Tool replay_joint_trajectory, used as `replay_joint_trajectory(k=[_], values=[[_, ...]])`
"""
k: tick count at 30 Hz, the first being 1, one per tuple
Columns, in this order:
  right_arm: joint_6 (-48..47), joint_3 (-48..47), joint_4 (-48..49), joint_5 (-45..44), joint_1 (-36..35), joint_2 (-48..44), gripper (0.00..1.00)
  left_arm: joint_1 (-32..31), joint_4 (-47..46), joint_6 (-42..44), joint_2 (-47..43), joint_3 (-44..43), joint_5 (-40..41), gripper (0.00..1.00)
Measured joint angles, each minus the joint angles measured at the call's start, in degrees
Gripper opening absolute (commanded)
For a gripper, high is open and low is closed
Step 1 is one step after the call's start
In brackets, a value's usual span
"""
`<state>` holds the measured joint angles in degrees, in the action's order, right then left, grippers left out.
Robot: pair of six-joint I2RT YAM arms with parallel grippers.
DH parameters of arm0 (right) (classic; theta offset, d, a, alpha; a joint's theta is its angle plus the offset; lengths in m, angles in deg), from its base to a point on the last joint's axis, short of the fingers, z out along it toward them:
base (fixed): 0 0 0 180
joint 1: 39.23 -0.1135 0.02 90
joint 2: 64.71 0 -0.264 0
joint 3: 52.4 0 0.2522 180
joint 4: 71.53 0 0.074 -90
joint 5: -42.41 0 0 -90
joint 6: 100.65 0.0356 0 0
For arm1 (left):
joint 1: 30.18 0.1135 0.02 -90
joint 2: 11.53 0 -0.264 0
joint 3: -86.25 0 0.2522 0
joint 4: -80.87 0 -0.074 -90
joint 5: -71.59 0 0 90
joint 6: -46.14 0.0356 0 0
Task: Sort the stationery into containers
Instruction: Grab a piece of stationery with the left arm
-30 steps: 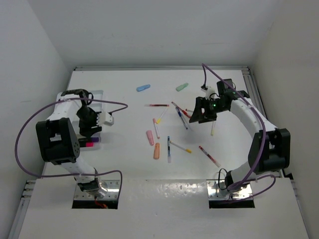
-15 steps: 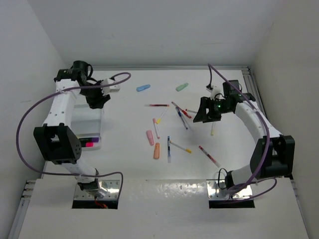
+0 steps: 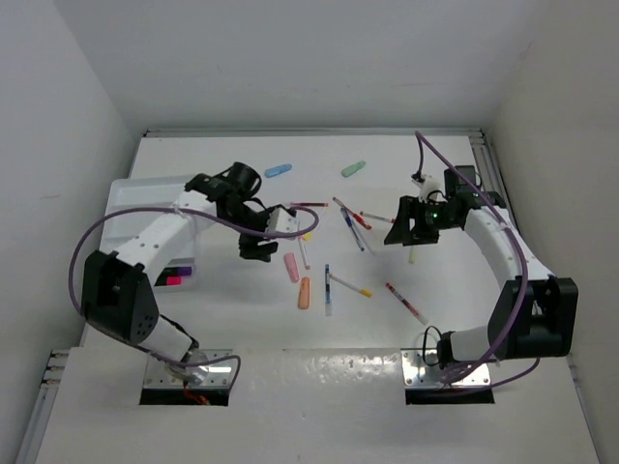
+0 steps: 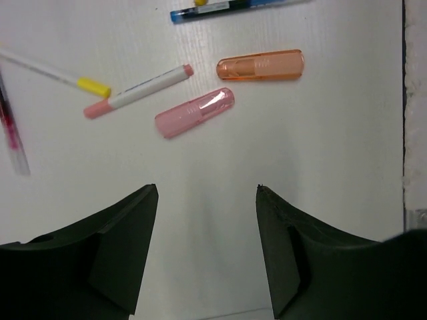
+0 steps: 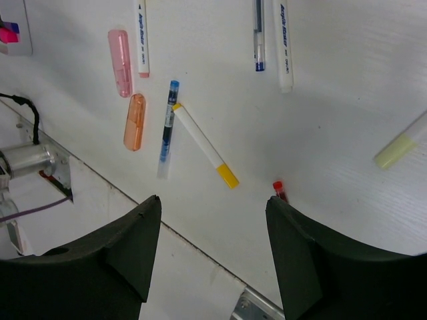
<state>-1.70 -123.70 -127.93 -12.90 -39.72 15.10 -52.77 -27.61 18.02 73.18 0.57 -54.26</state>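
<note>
Stationery lies scattered mid-table. A pink highlighter (image 3: 291, 267) and an orange highlighter (image 3: 304, 292) lie side by side; they also show in the left wrist view, pink (image 4: 195, 113) and orange (image 4: 260, 67). My left gripper (image 3: 255, 242) hovers just left of them, open and empty (image 4: 207, 190). My right gripper (image 3: 406, 228) is open and empty (image 5: 213, 200) above the pens on the right. The white tray (image 3: 131, 193) stands at the far left with a few items (image 3: 174, 280) at its near end.
A blue highlighter (image 3: 278, 171) and a green highlighter (image 3: 353, 169) lie at the back. Thin pens lie between the arms: red (image 3: 305, 204), blue (image 3: 327, 288), yellow-capped (image 3: 350, 285), red-capped (image 3: 406, 303). Metal base plates sit at the near edge.
My left arm swung from over the tray, past its far end, to the table's middle beside the pink highlighter. My right gripper drifted slightly right and stayed open.
</note>
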Motion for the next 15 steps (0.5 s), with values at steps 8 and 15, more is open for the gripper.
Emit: replay_joint_trajectory(k=[8,15], values=[[0.0,0.1,0.0,0.1,0.0,1.1,0.64,-8.3,1.5,14.5,8.3,-2.4,6.8,0.66],[-0.2,0.1,-0.1,0.3,0.5,2.4,0.64,-12.8,2.7,24.7,13.7,-3.9,12.3,0.66]])
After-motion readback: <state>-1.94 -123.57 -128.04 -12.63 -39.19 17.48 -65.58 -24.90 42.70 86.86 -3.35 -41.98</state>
